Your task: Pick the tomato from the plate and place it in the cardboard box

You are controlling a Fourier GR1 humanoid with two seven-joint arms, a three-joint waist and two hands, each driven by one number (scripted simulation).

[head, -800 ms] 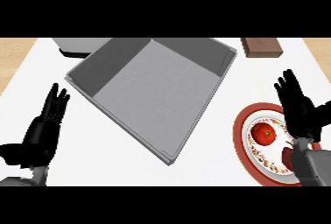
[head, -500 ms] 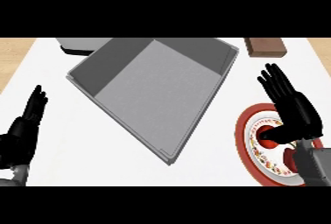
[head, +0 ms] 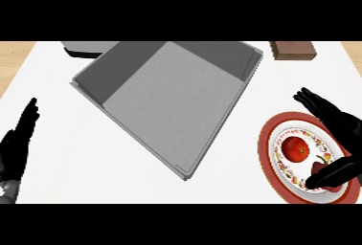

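- The right hand (head: 338,125) has shifted toward the counter's right edge; it covered the tomato (head: 295,148) a moment ago and now leaves it in plain sight on the plate (head: 271,158).
- Its thumb now reaches across the plate's near part, just beside the tomato.
- The left hand (head: 17,143) has slid closer to the counter's left edge, fingers straight.

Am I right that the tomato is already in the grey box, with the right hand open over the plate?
Not quite. The head view shows the tomato on the plate, not in the grey box. The right hand is open over the plate.
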